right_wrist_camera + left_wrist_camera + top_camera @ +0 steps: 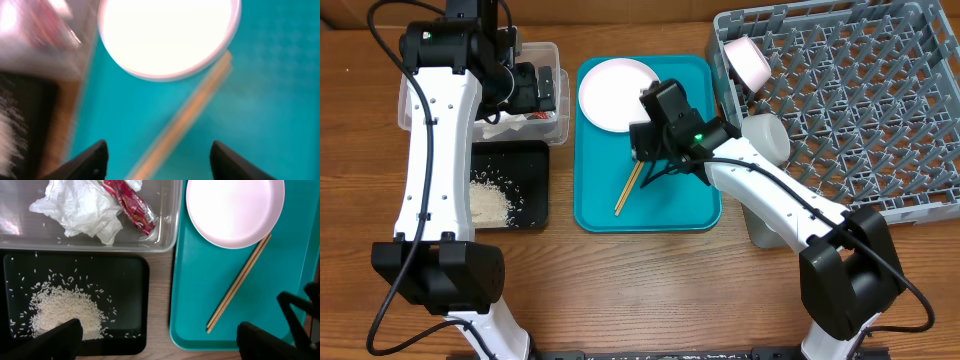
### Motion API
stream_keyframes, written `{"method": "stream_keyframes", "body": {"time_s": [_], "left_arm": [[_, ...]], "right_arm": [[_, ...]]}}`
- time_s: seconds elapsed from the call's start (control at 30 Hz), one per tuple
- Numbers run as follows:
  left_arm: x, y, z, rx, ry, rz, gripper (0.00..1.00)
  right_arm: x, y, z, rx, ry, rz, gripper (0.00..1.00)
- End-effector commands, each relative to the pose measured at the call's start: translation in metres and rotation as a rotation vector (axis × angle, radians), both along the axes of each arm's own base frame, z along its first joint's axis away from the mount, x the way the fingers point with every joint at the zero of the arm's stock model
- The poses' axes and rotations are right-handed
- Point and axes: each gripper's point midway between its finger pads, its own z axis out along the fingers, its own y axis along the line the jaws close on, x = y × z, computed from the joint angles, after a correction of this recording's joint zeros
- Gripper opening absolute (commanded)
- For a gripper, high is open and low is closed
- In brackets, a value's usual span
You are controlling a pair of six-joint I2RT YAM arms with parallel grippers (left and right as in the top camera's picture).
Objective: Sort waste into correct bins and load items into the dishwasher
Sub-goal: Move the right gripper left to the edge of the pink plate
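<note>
The pair of chopsticks (pixel 628 188) lies on the teal tray (pixel 690 205), just below the round pale plate (pixel 617 93). My right gripper (pixel 653 166) hovers over the chopsticks, open. In the blurred right wrist view the chopsticks (pixel 186 120) run between its spread fingers (pixel 91 161). My left gripper (pixel 536 88) is open and empty above the clear tub (pixel 552 52). That tub holds the white napkin (pixel 80 211) and the red wrapper (pixel 131 205). Rice (pixel 59 311) is piled in the black tray (pixel 131 270). The grey dish rack (pixel 850 110) holds a pink bowl (pixel 750 60).
A second pale bowl or cup (pixel 767 138) sits at the rack's left edge, close to my right arm. In the left wrist view the plate (pixel 235 210) and chopsticks (pixel 240 282) lie on the teal tray (pixel 195 305) right of the tub (pixel 170 240).
</note>
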Motion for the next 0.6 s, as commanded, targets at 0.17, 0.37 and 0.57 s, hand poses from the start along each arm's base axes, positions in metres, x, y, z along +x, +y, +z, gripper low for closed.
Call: {"method": "stream_keyframes", "body": {"time_s": [0.17, 0.37, 0.57], "left_arm": [[0.001, 0.000, 0.005, 0.012, -0.020, -0.020, 1.00], [0.001, 0.000, 0.005, 0.012, -0.020, -0.020, 1.00], [0.001, 0.000, 0.005, 0.012, -0.020, -0.020, 1.00]], "right_arm": [[0.035, 0.008, -0.027, 0.189, 0.054, -0.315, 0.49], [0.044, 0.018, -0.058, 0.248, 0.104, -0.342, 0.47], [0.052, 0.014, -0.066, 0.230, 0.074, -0.373, 0.47]]}}
